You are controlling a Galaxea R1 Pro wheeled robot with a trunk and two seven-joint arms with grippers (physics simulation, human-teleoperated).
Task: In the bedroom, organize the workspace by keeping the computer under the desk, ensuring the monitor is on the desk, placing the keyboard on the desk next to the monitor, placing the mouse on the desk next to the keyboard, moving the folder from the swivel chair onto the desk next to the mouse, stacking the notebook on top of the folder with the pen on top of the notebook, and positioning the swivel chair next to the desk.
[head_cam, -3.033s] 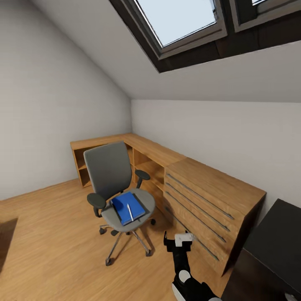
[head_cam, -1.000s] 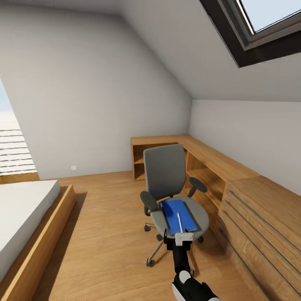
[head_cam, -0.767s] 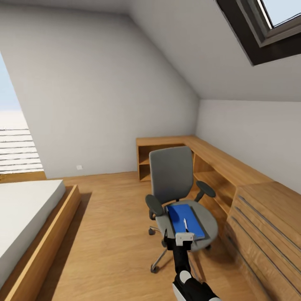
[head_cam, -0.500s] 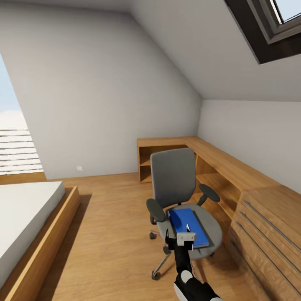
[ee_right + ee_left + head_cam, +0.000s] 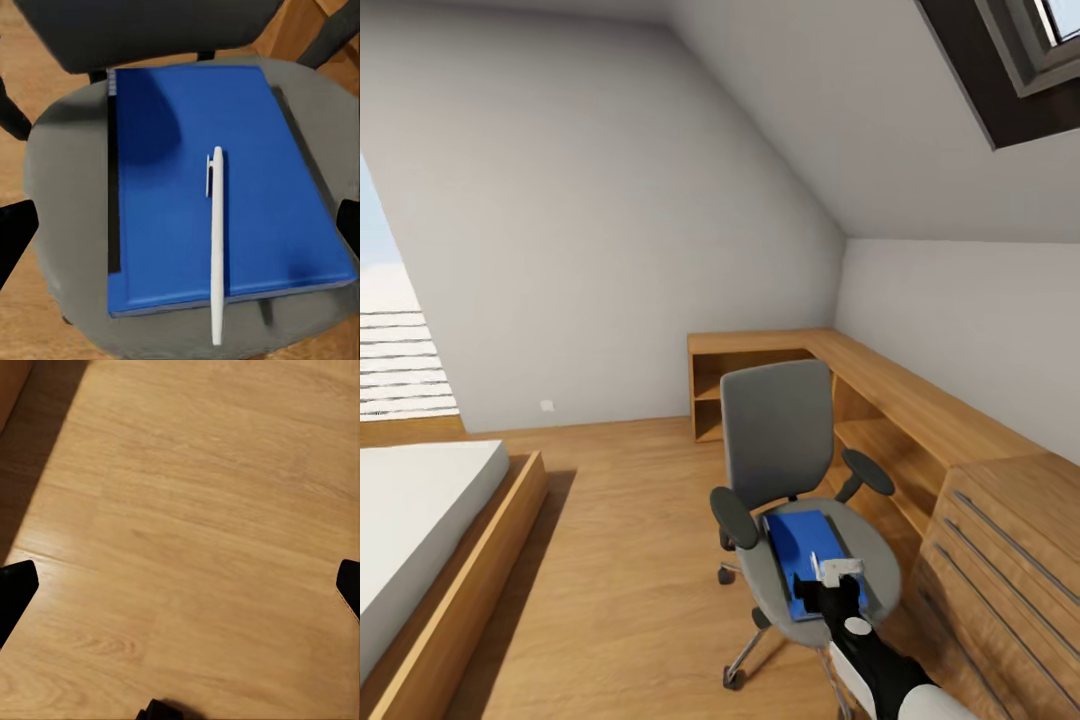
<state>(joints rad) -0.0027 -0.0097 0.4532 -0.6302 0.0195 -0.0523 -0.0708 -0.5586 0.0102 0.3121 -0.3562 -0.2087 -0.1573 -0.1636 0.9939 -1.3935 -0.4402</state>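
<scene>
right gripper [image 5: 838,572] advanced over flat blue folder [image 5: 202,187]

Chair [image 5: 785,470]: grey seat and tall back, black armrests, beside the low wooden cabinets.
Folder [image 5: 202,180]: bright blue, flat on the seat.
Pen [image 5: 217,241]: pale, lying along the folder.
Spine [image 5: 304,161]: dark edge showing along the folder.

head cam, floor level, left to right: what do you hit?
Bed → swivel chair with the folder on its seat → low wooden cabinets along the wall.
</scene>
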